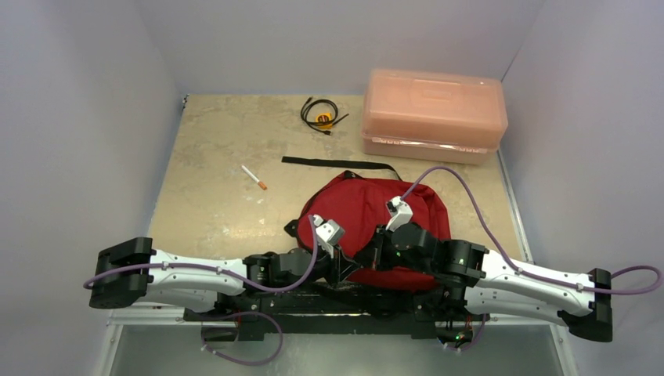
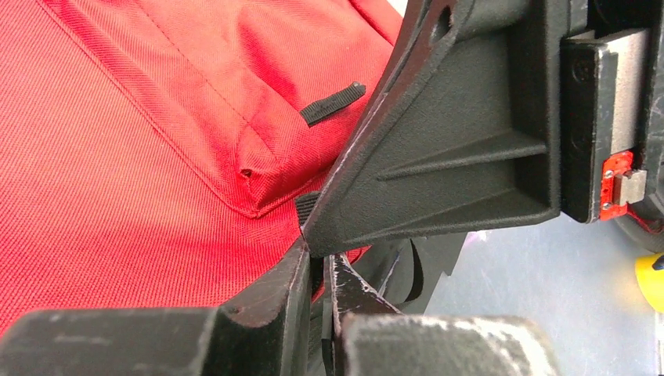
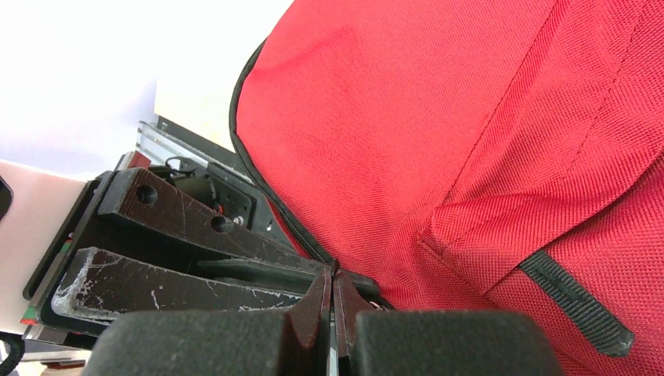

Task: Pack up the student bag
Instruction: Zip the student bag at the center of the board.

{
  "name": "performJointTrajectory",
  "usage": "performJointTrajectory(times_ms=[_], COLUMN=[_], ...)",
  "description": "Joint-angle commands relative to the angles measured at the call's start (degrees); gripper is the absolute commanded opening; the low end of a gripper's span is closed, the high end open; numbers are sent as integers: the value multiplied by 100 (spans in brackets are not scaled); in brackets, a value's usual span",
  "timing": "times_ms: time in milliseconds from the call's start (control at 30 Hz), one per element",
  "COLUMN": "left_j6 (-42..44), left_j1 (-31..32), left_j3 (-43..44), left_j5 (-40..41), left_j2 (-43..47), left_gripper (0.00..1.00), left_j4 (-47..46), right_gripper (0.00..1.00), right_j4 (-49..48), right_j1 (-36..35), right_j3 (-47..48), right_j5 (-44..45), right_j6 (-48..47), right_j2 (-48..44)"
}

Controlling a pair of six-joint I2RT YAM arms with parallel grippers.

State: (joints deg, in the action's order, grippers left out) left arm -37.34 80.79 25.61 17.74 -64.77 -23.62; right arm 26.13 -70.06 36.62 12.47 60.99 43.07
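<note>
The soft dark red fabric backpack with a black zipper lies at the desk's near edge. The left gripper and right gripper have their jaws squeezed together.

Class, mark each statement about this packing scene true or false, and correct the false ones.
1. The pen lies inside the bag. False: it lies on the table, left of the bag.
2. The box is shut. True.
3. The cable sits on the box. False: it lies on the table beside the box.
4. The left gripper and right gripper are both at the bag's near edge. True.
</note>
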Motion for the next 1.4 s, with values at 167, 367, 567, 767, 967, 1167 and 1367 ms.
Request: performJointTrajectory(times_ms=[167, 367, 567, 767, 967, 1167, 1367], left_j6=[-336, -414, -592, -1090, -1159, -1479, -2427], left_j1=[-1, -82, -301, -406, -408, -413, -420], left_j3=[55, 77, -137, -465, -450, -447, -229], left_j5=[409, 210, 316, 432, 246, 456, 1560], left_j2=[-13, -115, -34, -62, -158, -22, 714], left_gripper=[9, 9, 0, 0, 0, 0, 0], left_j4=[-527, -849, -1020, -1044, -835, -343, 2283], right_gripper=[0, 0, 16, 87, 96, 76, 58], right_j4=[-149, -321, 12, 1812, 1932, 1835, 2227], right_j1=[-24, -25, -25, -25, -24, -24, 56], right_j3=[245, 279, 388, 539, -386, -902, -763], right_j5=[-185, -262, -235, 688, 146, 547, 2148], right_j6=[7, -11, -35, 601, 1530, 2395, 2968], right_j2=[75, 192, 373, 143, -628, -732, -572])
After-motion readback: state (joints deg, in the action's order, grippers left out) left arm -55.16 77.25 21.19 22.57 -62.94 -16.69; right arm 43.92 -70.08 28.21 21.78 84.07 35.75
